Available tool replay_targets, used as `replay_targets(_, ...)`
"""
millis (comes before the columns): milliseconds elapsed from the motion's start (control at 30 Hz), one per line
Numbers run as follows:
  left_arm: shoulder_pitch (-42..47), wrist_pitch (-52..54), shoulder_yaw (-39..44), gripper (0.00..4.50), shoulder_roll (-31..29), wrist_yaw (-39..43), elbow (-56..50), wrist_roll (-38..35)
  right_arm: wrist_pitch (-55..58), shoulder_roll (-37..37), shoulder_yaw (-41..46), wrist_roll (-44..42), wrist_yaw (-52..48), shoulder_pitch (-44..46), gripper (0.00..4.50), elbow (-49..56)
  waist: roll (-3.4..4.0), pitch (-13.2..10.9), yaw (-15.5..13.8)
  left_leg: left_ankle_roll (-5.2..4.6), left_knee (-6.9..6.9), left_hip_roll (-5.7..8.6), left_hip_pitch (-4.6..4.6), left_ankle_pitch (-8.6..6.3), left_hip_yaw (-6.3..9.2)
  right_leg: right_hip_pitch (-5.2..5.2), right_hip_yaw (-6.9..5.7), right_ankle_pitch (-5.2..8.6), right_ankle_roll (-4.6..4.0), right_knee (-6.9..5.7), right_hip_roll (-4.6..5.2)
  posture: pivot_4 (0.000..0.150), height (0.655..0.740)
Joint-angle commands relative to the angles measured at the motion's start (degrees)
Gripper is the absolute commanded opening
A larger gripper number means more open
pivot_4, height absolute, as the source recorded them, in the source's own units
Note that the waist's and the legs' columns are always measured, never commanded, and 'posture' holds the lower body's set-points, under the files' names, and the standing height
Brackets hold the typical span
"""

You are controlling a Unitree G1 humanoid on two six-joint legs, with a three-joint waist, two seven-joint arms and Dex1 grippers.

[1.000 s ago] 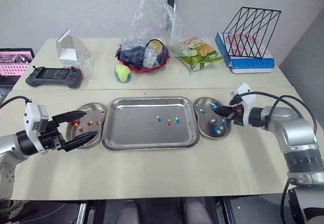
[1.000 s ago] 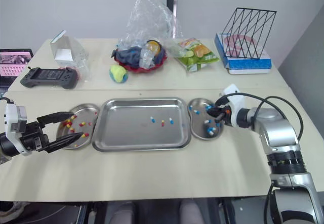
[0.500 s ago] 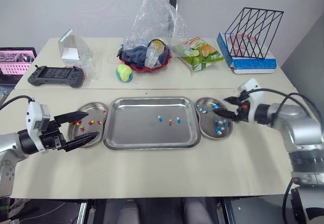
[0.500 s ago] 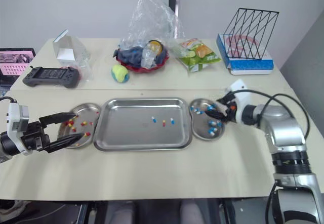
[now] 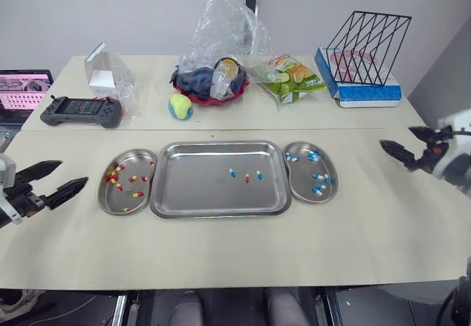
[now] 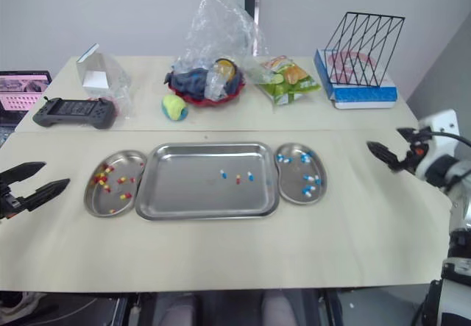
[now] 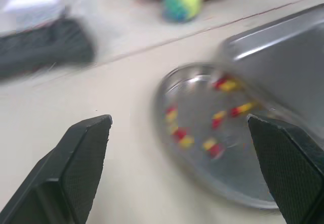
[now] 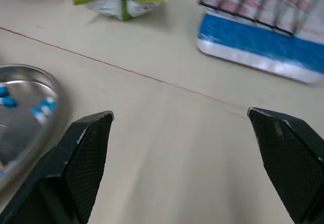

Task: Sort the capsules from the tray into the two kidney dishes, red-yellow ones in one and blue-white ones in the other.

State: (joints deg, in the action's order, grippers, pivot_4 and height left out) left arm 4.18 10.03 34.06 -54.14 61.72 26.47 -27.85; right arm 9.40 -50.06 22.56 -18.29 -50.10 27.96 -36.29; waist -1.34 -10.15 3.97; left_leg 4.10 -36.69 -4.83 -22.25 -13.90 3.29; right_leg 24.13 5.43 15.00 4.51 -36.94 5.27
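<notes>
The left gripper (image 5: 73, 173) and right gripper (image 5: 396, 136) hung near opposite ends of the table (image 5: 221, 252), both spread wide and holding nothing. Three capsules (image 5: 246, 176) lay in the tray (image 5: 184, 197), with red-yellow ones in the left dish (image 5: 110, 202) and blue-white ones in the right dish (image 5: 300, 185). The snack bag (image 5: 288, 76) had print too small to read.

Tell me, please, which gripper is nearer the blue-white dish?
Right. The right gripper is to the right of the blue-white dish; the left gripper is beyond the tray and the red-yellow dish.

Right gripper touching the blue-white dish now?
Apart. Left eye view shows bare table between the right gripper and the blue-white dish.
</notes>
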Motion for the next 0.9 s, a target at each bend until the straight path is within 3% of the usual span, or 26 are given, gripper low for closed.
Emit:
replay_targets(33,0.7,-5.6,2.4,4.5,-0.6,-2.3,2.5,1.5,-3.9,0.6,3.5,-1.9,1.3,-0.3,4.48,-0.9,0.0,0.0,0.0,0.0,0.0,0.0,0.0,0.0,0.0,0.0,0.0,0.0,0.0,-0.03,0.0,0.15,0.738)
replay_targets(533,6.1,-11.7,0.7,4.5,-0.6,-10.7,10.0,5.1,-3.4,2.4,3.2,-1.8,2.7,-3.7,4.48,0.4,0.01,0.0,0.0,0.03,-0.01,0.0,0.08,0.02,-0.01,-0.08,0.01,0.0,0.01,-0.08,0.01,0.15,0.738)
replay_targets(900,8.1,-12.3,0.7,4.5,-1.0,-8.1,12.4,4.3,-3.3,2.8,2.5,-1.7,2.9,-3.0,4.48,0.4,0.01,0.0,0.0,0.04,-0.01,0.01,0.09,0.02,-0.01,-0.08,0.01,0.0,0.01,-0.08,0.01,0.15,0.738)
